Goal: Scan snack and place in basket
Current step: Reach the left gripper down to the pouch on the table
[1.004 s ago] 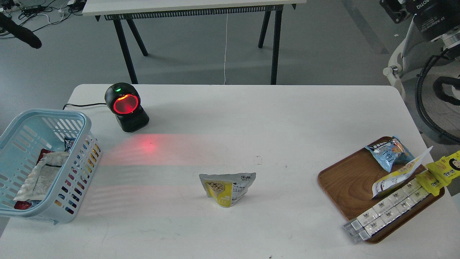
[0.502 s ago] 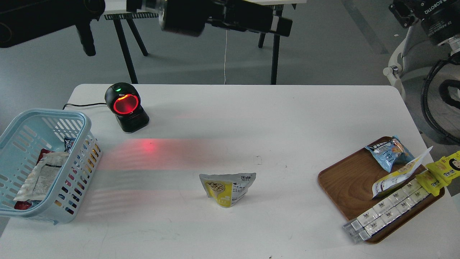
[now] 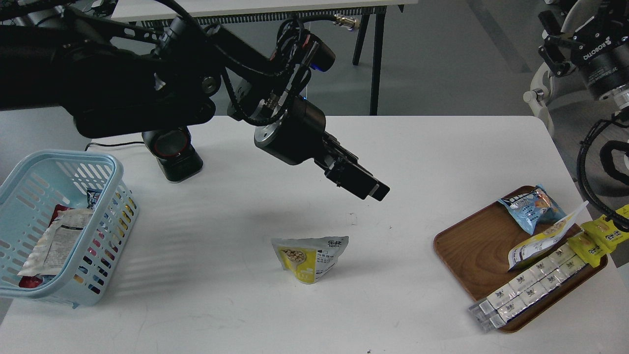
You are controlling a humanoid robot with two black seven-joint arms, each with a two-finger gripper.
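The snack, a small pouch with a yellow bean picture and a silvery top, stands on the white table near the front middle. My left arm reaches in from the upper left. Its gripper hangs above the table, up and to the right of the snack and apart from it. It is seen side-on, so I cannot tell its fingers apart. The light blue basket stands at the table's left edge with several packets inside. My right gripper is at the top right, off the table, dark and unclear.
A black scanner with a red window stands behind the basket, partly hidden by my left arm. A brown wooden tray at the right holds a blue snack bag, a long yellow-and-white pouch, white bar packs and yellow packets.
My left arm has swung down from the top of the view to above the table's middle, covering part of the scanner. The red scan light on the table no longer shows. The snack has not moved.
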